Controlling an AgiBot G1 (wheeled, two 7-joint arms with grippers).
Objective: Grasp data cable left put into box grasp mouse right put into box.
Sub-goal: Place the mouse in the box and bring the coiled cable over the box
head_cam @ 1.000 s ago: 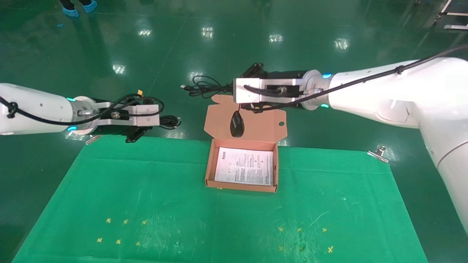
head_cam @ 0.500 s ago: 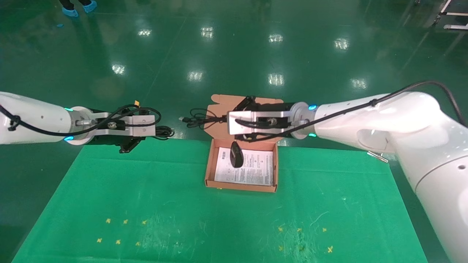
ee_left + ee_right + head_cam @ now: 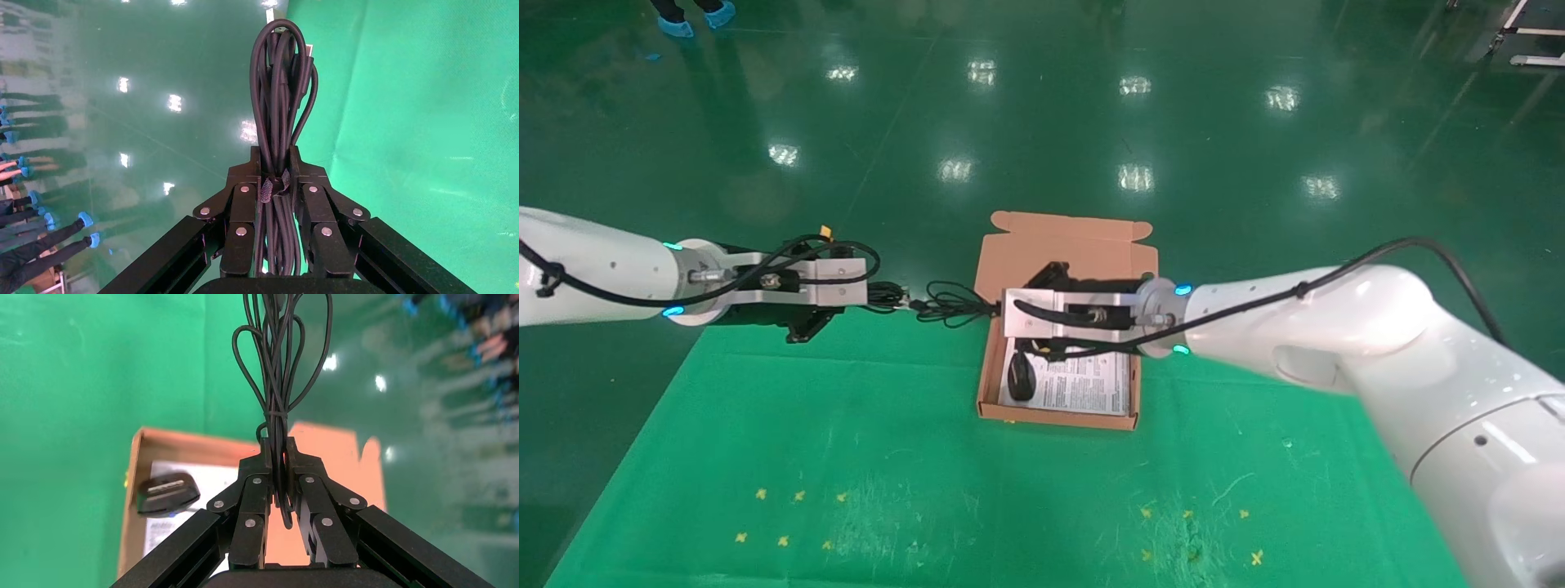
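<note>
The salmon box (image 3: 1054, 418) lies open at the green cloth's far edge, its lid flap (image 3: 1066, 243) folded back and a white sheet (image 3: 1091, 388) inside. My right gripper (image 3: 999, 309) is shut on the looped cord (image 3: 948, 304) of the black mouse (image 3: 1020, 378). The mouse hangs low in the box's left part, and I cannot tell whether it touches the sheet. The right wrist view shows that gripper (image 3: 276, 447), the cord (image 3: 278, 373), the mouse (image 3: 168, 493) and the box wall (image 3: 136, 478). My left gripper (image 3: 878, 294) holds the data cable (image 3: 278, 122) left of the box, jaws shut on the bundle.
The green cloth (image 3: 846, 457) covers the table, with yellow cross marks at the near left (image 3: 797, 514) and near right (image 3: 1197, 535). Shiny green floor lies beyond the far edge. The mouse cord's loops reach almost to the left gripper's cable.
My right arm has come down and toward me, carrying the mouse from in front of the lid flap into the box's left part. My left arm dropped slightly, still holding the data cable.
</note>
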